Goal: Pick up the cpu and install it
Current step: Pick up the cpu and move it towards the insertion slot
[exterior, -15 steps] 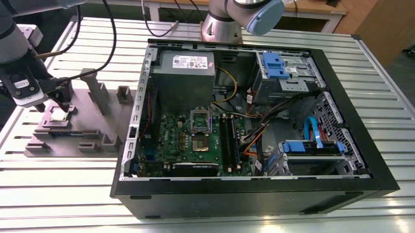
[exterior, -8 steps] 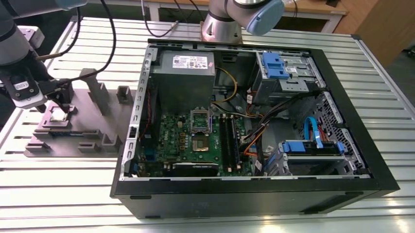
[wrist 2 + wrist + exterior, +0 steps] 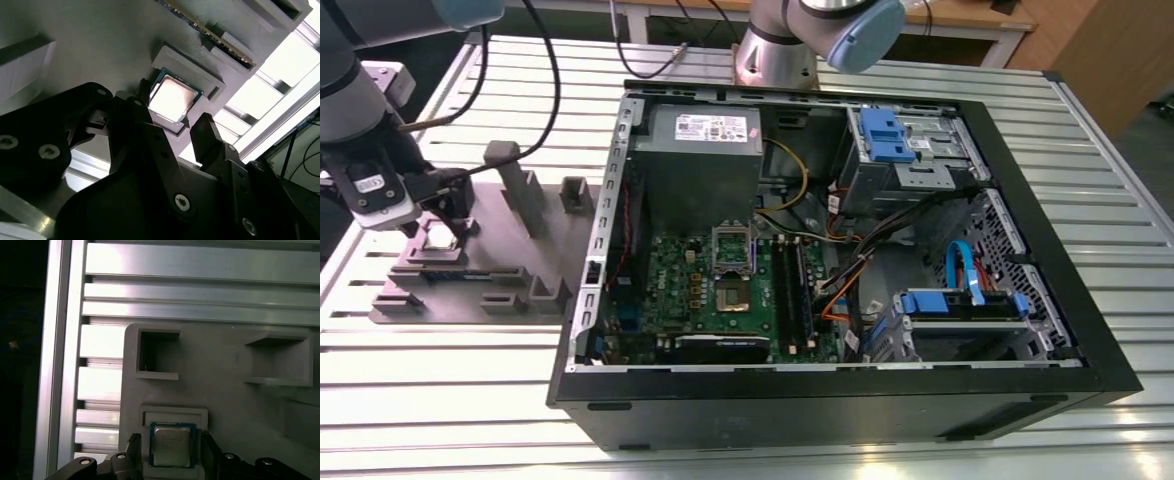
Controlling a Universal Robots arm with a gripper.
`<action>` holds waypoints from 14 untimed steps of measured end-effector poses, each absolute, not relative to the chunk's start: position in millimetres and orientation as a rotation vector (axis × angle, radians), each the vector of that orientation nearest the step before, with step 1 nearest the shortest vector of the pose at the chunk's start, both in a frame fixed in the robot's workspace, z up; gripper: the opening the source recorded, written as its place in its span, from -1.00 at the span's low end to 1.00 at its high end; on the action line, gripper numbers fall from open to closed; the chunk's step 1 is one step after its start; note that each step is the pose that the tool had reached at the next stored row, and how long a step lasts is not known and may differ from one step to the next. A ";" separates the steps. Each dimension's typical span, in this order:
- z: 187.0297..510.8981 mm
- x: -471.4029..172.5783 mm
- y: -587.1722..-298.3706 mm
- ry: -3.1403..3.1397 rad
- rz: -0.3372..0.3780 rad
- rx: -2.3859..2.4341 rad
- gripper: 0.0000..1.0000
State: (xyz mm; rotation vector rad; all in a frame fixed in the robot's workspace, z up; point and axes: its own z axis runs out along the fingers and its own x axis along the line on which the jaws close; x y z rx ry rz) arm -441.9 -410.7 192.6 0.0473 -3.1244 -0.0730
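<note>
1. Now, at the exterior view's left, the hand (image 3: pixel 438 218) hangs low over a grey fixture (image 3: pixel 480 295) that lies on the tabletop (image 3: pixel 454 400), near its edge on that side.
2. In both wrist views the cpu (image 3: pixel 171 444) lies flat, metal top up, in a shallow square nest close to one edge of the fixture. The fingers (image 3: pixel 209 450) stand one on each side of it, spread a little wider than the chip, with nothing gripped.
3. The step in hand looks like the grasp. It will go best if the chip stays centred between the fingers, so both meet opposite edges together. The squeeze should be light, since the piece is thin and the nest walls leave little room.
4. Toward the tabletop's middle an open computer case (image 3: pixel 854 405) lies on its side, showing the green motherboard (image 3: pixel 674 275). The shiny socket frame (image 3: pixel 731 262) sits near the board's centre, and a grey box (image 3: pixel 700 160) is at the case's far end.
5. At the exterior view's right, blue drive brackets (image 3: pixel 887 135) and loose cables crowd the case's corners. The tabletop is ribbed aluminium slats, and wooden furniture (image 3: pixel 1107 50) stands past its far corner.
</note>
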 end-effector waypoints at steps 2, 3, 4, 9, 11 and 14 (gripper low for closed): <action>190.9 -441.9 -410.8 -3.124 -0.073 0.047 0.18; 190.1 -441.9 -410.8 -3.124 -0.073 0.047 0.18; 189.3 -441.9 -410.8 -3.124 -0.073 0.047 0.18; 185.3 -441.9 -410.8 -3.124 -0.073 0.047 0.18; 183.9 -441.9 -410.8 -3.124 -0.073 0.047 0.18; 183.3 -441.9 -410.9 -3.124 -0.073 0.047 0.18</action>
